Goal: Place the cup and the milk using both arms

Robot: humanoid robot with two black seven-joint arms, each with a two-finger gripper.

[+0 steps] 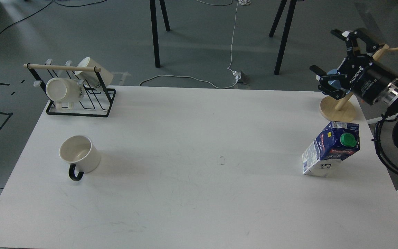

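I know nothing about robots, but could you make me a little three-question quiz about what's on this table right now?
1. True or false: the cup lies tipped on its side.
2. Which thing stands nearest the right claw? A) the black mug rack B) the milk C) the wooden stand
3. Fill in: the milk's screw cap is coloured ____.

Key: 1 false, it stands upright with its handle toward the camera. 2 C. 3 green.
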